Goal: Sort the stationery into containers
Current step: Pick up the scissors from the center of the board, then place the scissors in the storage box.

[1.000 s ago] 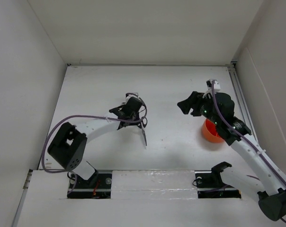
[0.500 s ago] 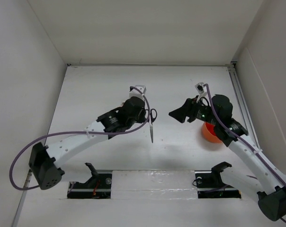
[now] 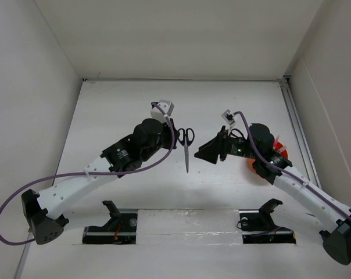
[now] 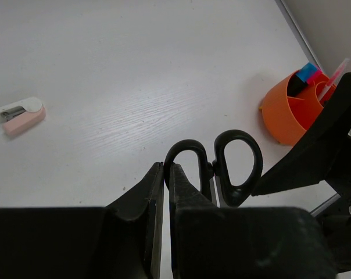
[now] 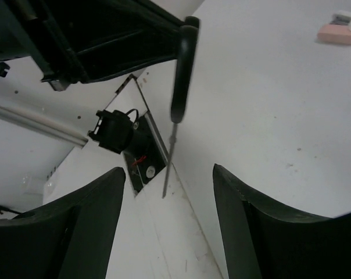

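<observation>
The white table (image 3: 117, 110) holds one container, the orange tub (image 4: 278, 119), and everything else is placed from it. Left of the tub in the top view, the right gripper (image 3: 200, 154) is spread wide with nothing between its fingers. It is aimed away from the tub toward the black-handled scissors (image 3: 186, 152). These hang blades-down above the table, just past the right gripper from the tub. The left gripper (image 4: 165, 170) is pinched closed on one handle loop. Well apart from the tub, beyond the scissors, the pink-white stapler (image 4: 21, 115) lies on the table. Inside the tub's compartments stand markers with blue and pink caps (image 4: 308, 72) and a thin pen (image 4: 338, 67), so that share of the sorting looks done. The scissors and the stapler remain outside; no yellow eraser is visible. A hand-over between the arms seems the step underway.
</observation>
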`<act>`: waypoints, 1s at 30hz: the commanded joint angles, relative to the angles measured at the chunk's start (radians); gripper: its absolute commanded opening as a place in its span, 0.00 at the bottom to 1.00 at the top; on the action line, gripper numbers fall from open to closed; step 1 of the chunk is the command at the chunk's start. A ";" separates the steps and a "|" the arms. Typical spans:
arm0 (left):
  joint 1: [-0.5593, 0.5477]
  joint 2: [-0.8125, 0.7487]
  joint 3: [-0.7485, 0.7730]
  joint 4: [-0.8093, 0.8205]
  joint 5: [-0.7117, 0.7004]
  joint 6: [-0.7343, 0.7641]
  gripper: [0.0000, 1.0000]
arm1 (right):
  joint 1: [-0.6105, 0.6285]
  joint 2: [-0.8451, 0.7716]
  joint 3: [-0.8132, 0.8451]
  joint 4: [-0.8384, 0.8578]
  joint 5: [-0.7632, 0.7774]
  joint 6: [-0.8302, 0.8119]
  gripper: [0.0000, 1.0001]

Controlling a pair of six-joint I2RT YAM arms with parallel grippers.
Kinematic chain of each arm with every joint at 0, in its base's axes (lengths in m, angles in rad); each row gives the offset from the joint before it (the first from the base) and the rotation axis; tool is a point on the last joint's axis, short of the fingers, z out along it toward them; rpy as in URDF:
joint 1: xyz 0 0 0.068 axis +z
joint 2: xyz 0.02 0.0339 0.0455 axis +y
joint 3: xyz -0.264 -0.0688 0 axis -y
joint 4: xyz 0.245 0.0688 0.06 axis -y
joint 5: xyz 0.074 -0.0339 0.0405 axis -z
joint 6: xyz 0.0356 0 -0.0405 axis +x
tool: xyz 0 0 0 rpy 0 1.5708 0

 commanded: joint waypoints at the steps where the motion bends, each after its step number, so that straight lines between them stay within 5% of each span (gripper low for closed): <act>1: -0.002 0.001 0.042 0.014 0.000 0.016 0.00 | 0.067 0.022 0.002 0.159 0.031 0.041 0.68; 6: -0.002 0.010 0.042 0.034 0.033 0.016 0.00 | 0.099 0.082 0.023 0.203 0.211 0.074 0.53; 20: -0.002 0.020 0.042 0.034 0.086 0.034 0.00 | 0.099 0.212 0.109 0.265 0.243 0.074 0.51; 30: -0.002 0.040 0.042 0.043 0.142 0.043 0.00 | 0.099 0.231 0.119 0.274 0.220 0.063 0.01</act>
